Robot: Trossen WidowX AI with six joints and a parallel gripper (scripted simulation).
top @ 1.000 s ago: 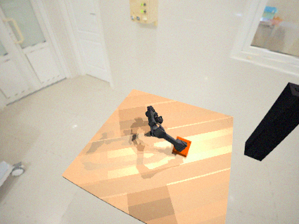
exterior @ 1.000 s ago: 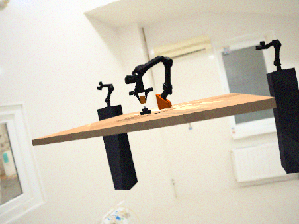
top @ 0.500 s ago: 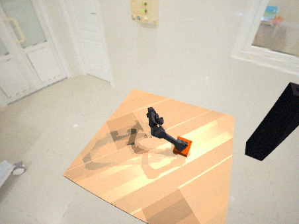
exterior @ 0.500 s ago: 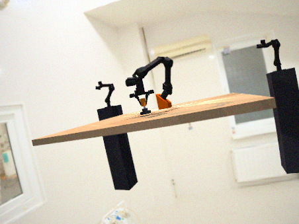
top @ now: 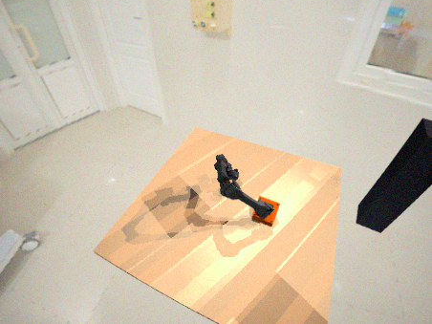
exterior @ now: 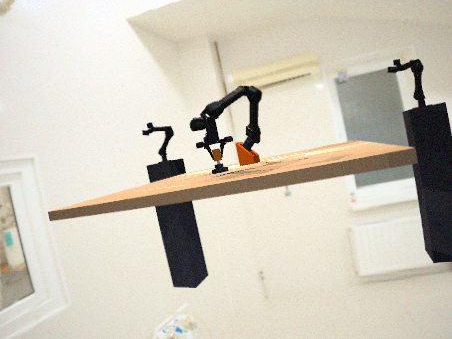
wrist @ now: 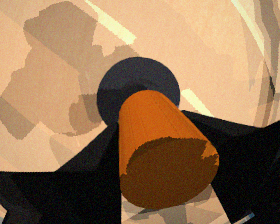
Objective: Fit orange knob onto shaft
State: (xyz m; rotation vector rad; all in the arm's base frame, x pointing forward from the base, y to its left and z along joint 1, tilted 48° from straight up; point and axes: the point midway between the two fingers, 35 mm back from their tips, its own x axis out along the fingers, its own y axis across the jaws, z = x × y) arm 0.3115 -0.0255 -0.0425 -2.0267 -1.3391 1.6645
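My gripper (exterior: 216, 147) (wrist: 149, 122) is shut on the orange knob (exterior: 216, 154) (wrist: 163, 143) and holds it upright with its underside facing down. The knob hangs just above the dark round pedestal (exterior: 219, 169) (wrist: 133, 83). In the wrist view the knob covers the pedestal's near part and hides the silver shaft. In the top view the arm's head (top: 224, 165) hides both the knob and the pedestal. I cannot see the knob's hole.
The arm stands on an orange base (top: 266, 210) (exterior: 246, 154) on the wooden table (top: 191, 274) (exterior: 310, 163). Black pillars (exterior: 177, 227) (exterior: 431, 177) (top: 397, 183) stand beside the table. The table's edges fall off on all sides.
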